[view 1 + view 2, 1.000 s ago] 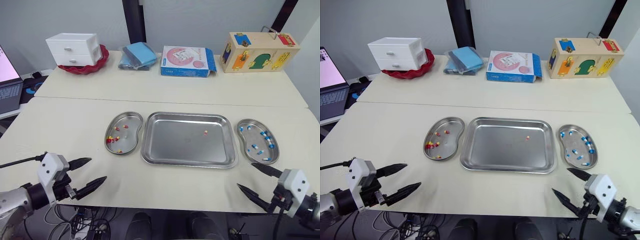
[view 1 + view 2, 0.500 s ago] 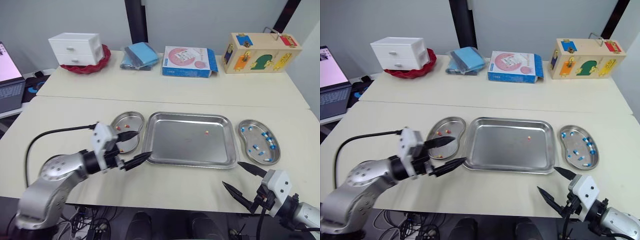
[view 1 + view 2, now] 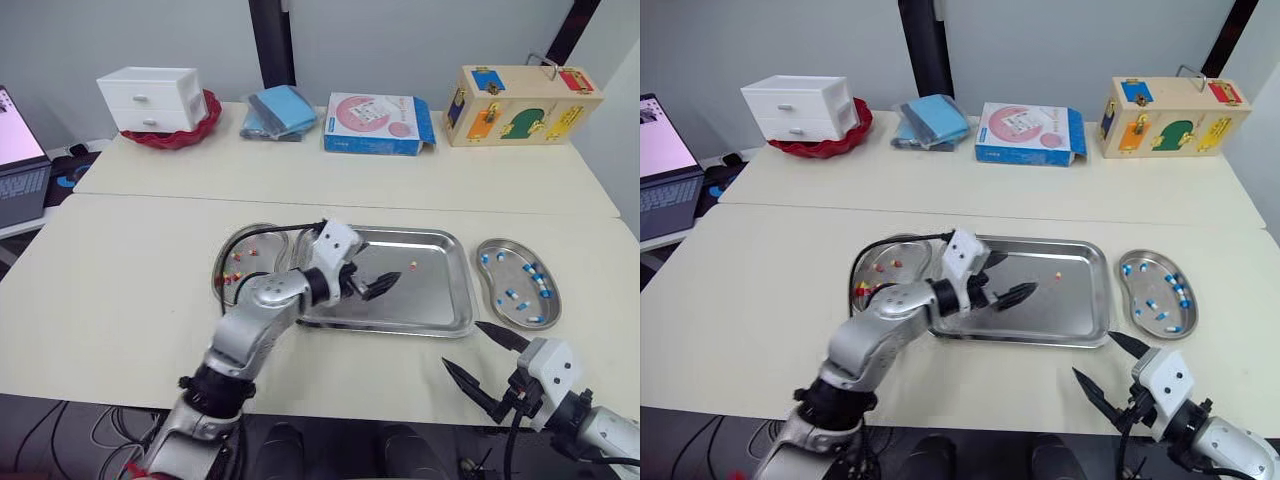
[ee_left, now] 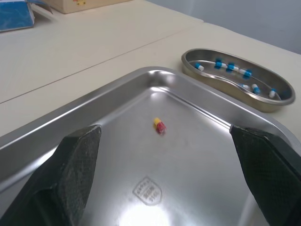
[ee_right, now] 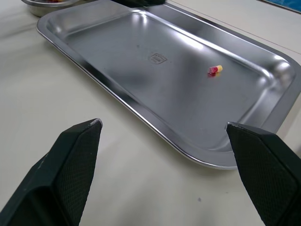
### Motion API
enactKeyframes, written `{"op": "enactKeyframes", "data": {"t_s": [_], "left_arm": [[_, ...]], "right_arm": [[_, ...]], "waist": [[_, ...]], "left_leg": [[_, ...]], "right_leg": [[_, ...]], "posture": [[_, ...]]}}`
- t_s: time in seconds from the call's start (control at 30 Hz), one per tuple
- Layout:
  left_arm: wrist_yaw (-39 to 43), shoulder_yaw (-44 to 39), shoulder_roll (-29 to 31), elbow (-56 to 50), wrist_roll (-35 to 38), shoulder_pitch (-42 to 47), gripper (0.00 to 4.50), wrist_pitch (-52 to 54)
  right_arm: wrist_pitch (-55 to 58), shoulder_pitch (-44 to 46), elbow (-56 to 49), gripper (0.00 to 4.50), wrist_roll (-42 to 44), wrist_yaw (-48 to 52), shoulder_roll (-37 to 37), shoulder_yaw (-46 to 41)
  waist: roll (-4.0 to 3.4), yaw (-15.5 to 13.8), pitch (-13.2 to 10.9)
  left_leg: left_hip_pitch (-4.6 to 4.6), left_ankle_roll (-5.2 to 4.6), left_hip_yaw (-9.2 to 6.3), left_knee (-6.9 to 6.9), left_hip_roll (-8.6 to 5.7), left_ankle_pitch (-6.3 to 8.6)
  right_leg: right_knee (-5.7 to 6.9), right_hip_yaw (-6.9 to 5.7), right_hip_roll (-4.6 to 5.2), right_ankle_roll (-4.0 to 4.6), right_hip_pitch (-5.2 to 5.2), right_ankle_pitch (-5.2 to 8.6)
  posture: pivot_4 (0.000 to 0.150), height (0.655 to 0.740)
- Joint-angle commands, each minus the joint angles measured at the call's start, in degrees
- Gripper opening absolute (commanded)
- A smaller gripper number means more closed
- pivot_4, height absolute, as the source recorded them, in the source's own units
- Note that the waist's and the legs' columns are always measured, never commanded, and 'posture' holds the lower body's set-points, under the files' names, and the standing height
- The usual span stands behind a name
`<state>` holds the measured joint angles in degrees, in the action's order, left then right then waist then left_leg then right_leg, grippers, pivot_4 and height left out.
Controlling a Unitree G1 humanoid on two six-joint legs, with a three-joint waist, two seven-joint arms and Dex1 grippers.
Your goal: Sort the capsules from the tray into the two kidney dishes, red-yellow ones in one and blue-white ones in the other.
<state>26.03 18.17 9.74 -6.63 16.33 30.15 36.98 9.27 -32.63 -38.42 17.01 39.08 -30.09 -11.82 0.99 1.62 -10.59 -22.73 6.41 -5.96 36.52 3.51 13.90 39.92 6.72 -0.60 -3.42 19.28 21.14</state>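
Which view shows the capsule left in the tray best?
Left wrist view: the red-yellow capsule sits close and central, both colours distinct. Right wrist view shows it smaller, farther off; both eye views show a tiny speck.

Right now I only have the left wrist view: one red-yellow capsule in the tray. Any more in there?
Observer: No, the capsule lies alone in the tray.
Operator: Where's the red-yellow dish?
Observer: Left of the tray: the left dish, with red-yellow capsules in it.
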Motion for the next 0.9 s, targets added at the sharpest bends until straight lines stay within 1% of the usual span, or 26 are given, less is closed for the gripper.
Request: {"op": "enactKeyframes", "data": {"t_s": [0.03, 0.17, 0.37, 0.5, 0.7, 0.73, 0.77, 0.83, 0.9], "left_arm": [[-2.32, 1.91, -4.13, 5.46, -3.58, 3.90, 4.50, -2.05], [-2.86, 2.09, -8.43, 14.64, -6.29, 8.94, 4.50, -4.22], [-0.61, 2.36, -11.55, 26.61, -9.26, 14.58, 4.50, -8.02], [0.73, 2.23, -13.62, 32.61, -10.85, 16.59, 4.50, -10.70], [3.24, 2.19, -15.31, 38.28, -12.45, 17.46, 4.50, -13.02], [3.60, 2.34, -15.37, 39.07, -12.93, 17.52, 4.14, -13.49], [3.99, 2.37, -15.45, 39.76, -13.30, 17.57, 3.93, -13.75], [4.70, 2.28, -15.53, 40.60, -13.81, 17.64, 3.35, -14.02], [5.15, 2.04, -15.51, 41.23, -14.23, 17.73, 2.65, -14.51]], "right_arm": [[-0.43, -0.49, -2.50, 4.43, -0.04, -1.08, 0.42, 0.12], [-0.23, -1.45, -3.32, 4.43, -0.36, -1.90, 0.48, 0.72], [0.27, -1.48, -3.66, 4.43, -0.51, -2.80, 0.15, 1.37], [1.09, -1.03, -4.05, 4.43, -0.49, -3.38, -0.07, 1.74], [2.65, -0.56, -4.96, 4.43, -0.26, -3.92, -0.12, 1.61], [2.93, -0.53, -5.12, 4.50, -0.19, -4.02, -0.09, 1.52], [3.19, -0.51, -5.30, 4.50, -0.12, -4.13, -0.08, 1.42], [3.56, -0.50, -5.59, 4.50, -0.02, -4.28, -0.09, 1.33], [3.83, -0.52, -5.79, 4.50, -0.02, -4.42, -0.11, 1.32]], "waist": [[0.00, -0.01, 0.00], [-0.01, 0.01, 0.00], [-0.01, 0.07, 0.00], [0.00, 0.04, 0.00], [-0.01, 0.04, 0.00], [-0.01, 0.06, 0.00], [-0.01, 0.08, 0.00], [-0.01, 0.04, 0.00], [-0.01, 0.03, 0.00]], "left_leg": [[-0.03, 0.00, -0.02, 0.06, -0.02, 0.00], [-0.07, -0.01, -0.05, 0.12, -0.03, 0.00], [-0.10, -0.01, -0.07, 0.16, -0.06, 0.01], [-0.11, -0.01, -0.08, 0.16, -0.06, 0.00], [-0.12, 0.00, -0.08, 0.16, -0.07, 0.00], [-0.12, 0.00, -0.08, 0.16, -0.07, 0.00], [-0.12, -0.01, -0.08, 0.16, -0.07, 0.00], [-0.11, 0.00, -0.09, 0.16, -0.06, 0.00], [-0.12, 0.00, -0.09, 0.17, -0.07, 0.00]], "right_leg": [[0.00, -0.01, 0.00, -0.01, 0.00, -0.01], [0.00, -0.02, 0.01, -0.02, 0.01, -0.01], [0.01, -0.04, 0.01, -0.04, 0.00, -0.01], [0.01, -0.05, 0.01, -0.04, 0.01, -0.01], [0.01, -0.05, 0.01, -0.05, 0.01, -0.01], [0.01, -0.05, 0.01, -0.05, 0.01, -0.01], [0.01, -0.05, 0.01, -0.05, 0.01, -0.01], [0.01, -0.06, 0.01, -0.05, 0.00, -0.01], [0.01, -0.06, 0.01, -0.05, 0.00, -0.01]], "posture": [[0.150, 0.7302], [0.150, 0.7302], [0.150, 0.7302], [0.150, 0.7302], [0.150, 0.7302], [0.150, 0.7302], [0.150, 0.7302], [0.150, 0.7302], [0.150, 0.7302]]}}
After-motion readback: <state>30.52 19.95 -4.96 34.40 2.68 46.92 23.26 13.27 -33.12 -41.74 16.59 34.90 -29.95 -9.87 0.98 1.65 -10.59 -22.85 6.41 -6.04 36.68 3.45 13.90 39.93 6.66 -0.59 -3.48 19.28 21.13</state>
